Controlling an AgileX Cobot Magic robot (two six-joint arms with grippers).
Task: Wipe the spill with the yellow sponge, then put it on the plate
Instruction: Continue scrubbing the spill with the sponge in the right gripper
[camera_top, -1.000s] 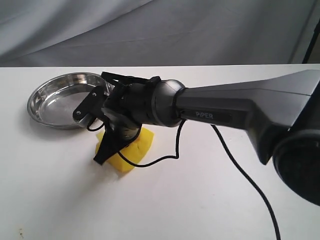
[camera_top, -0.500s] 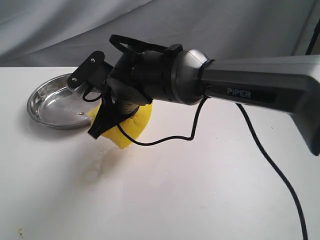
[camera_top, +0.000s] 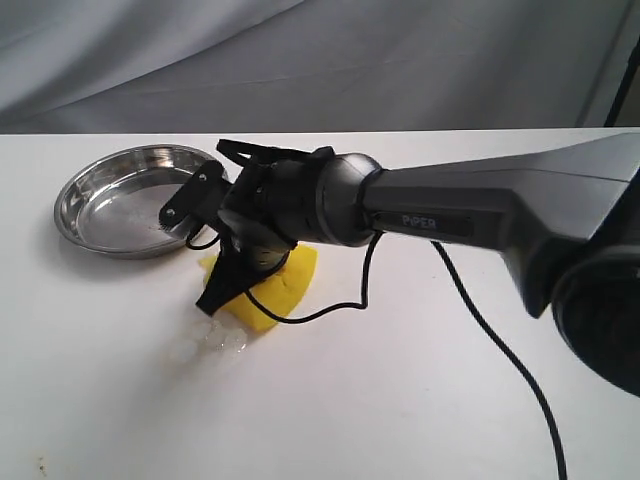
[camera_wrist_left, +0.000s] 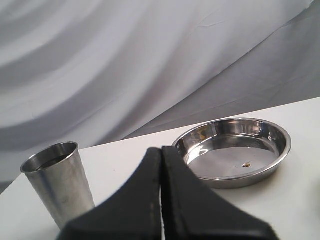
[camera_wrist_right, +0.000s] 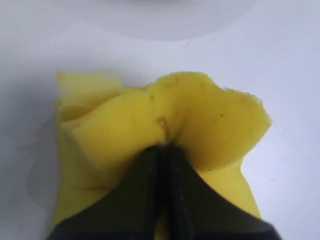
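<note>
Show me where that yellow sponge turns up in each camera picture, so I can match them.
Exterior view: the yellow sponge sits centre-left, pinched by the right gripper, below and right of the plate.
Left wrist view: not in it; only the plate and a steel cup.
Right wrist view: fills the middle, bunched around the shut jaws.
Shared landmark: the white table, in all three.

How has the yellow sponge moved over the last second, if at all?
Yes. The yellow sponge rose toward the plate rim, then dropped back away from it.
</note>
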